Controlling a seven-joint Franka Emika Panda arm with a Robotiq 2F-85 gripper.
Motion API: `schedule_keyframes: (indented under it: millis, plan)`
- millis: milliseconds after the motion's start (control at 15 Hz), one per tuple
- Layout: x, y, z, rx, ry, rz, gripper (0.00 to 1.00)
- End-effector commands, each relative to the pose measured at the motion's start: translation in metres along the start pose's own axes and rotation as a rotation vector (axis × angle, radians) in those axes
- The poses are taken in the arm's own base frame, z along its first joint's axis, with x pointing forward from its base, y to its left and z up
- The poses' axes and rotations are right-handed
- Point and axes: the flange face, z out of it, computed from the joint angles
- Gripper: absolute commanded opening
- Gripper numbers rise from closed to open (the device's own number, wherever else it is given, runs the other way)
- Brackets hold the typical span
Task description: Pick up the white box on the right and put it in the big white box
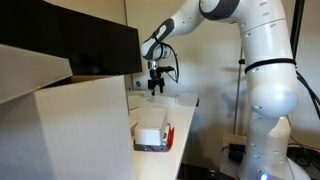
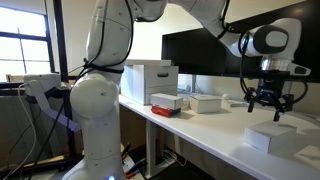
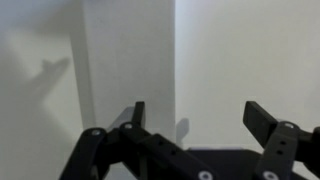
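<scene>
Hovering over the white box [image 2: 272,138] near the end of the tabletop [image 2: 215,125], the gripper [image 2: 267,108] is held apart, empty — the approach is in hand; lowering and closing are called for.

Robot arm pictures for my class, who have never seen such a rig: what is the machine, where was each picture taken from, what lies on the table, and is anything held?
The machine is a white jointed robot arm ending in a black two-fingered gripper. Two pictures come from cameras in the room; the third looks down from the wrist past the fingers. On the table: the big white box, a white block in a red-edged tray, a flat box, the small white box. The gripper hangs open and empty.
</scene>
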Motion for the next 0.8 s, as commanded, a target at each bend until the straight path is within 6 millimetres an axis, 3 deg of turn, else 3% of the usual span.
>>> schedule_keyframes:
  millis: [0, 267, 733]
  plan:
    - [-0.003, -0.022, -0.005, 0.018, -0.001, 0.006, 1.0]
    - [-0.002, -0.027, -0.006, 0.008, 0.007, 0.001, 1.0]
    - [-0.015, 0.014, -0.01, -0.002, 0.014, 0.054, 1.0]
